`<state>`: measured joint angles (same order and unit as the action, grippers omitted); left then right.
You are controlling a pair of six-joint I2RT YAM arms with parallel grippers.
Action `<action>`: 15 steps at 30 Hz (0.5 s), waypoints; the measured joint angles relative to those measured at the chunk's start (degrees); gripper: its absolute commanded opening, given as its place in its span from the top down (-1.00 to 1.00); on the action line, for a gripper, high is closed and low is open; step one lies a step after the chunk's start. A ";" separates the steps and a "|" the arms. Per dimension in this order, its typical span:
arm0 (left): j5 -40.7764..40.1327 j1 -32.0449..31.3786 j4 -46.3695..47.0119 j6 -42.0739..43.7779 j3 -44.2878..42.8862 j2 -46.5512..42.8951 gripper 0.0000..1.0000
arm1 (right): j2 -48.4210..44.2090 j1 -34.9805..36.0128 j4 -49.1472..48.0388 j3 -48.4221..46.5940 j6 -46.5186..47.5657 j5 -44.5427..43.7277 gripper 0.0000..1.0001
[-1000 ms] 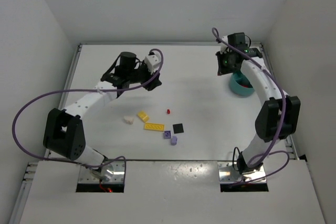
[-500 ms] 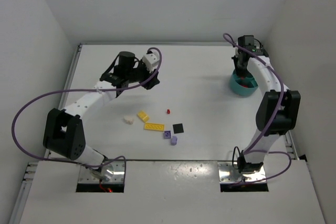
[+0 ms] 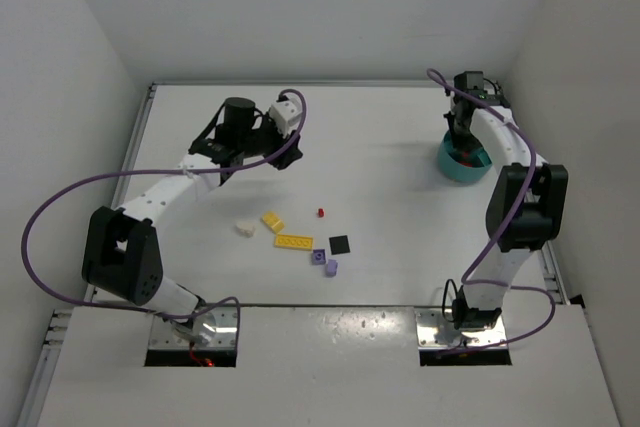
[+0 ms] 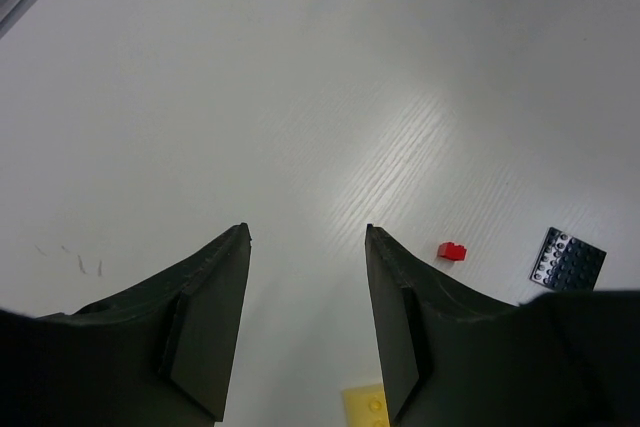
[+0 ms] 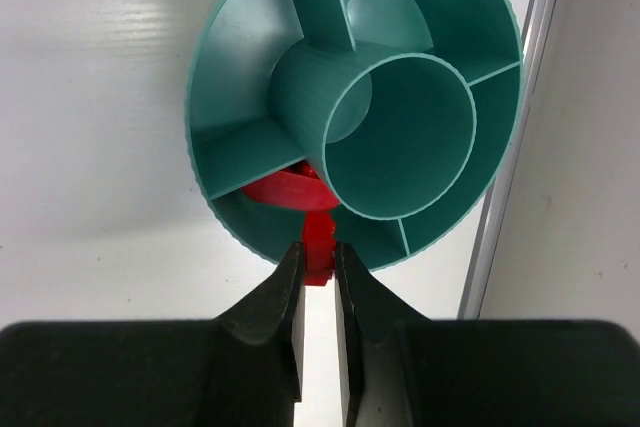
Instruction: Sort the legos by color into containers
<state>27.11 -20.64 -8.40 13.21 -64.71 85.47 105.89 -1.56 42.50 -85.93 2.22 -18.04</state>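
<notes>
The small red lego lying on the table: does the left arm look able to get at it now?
Probably yes. The left gripper is open over bare table, and the red lego lies close ahead, apart from the black plate, with nothing between them.

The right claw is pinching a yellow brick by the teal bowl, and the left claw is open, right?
Nearly. The brick pinched in the right claw is red, not yellow, as the right wrist view shows. It is by the teal bowl, and the left claw is open.
</notes>
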 measured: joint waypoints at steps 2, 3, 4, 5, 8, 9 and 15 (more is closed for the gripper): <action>0.00 0.07 0.00 0.00 0.02 0.02 -0.13 | 0.04 -0.13 0.02 0.00 0.04 0.00 0.66; 0.00 0.07 0.00 0.02 0.00 0.02 -0.13 | 0.04 -0.15 0.00 0.00 0.11 0.00 0.59; 0.02 0.07 0.00 0.00 0.02 0.02 -0.13 | 0.04 -0.17 0.02 0.00 0.17 0.00 0.49; 0.00 0.07 0.00 0.00 0.02 0.02 -0.13 | 0.04 -0.17 0.02 0.00 0.20 -0.02 0.40; 0.07 0.07 0.02 -0.02 0.00 0.22 -0.15 | 0.04 -0.17 0.02 0.00 0.48 -0.04 0.36; 0.07 0.07 0.11 0.02 0.00 0.48 -0.15 | 0.04 -0.17 0.07 0.00 0.46 -0.04 0.34; 0.70 0.07 0.09 -1.90 0.09 2.97 -0.03 | -0.59 -0.17 0.85 -0.02 0.48 1.31 0.34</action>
<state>27.81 -20.58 -8.32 11.31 -64.62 88.44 105.30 -1.74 43.35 -85.95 2.70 -16.73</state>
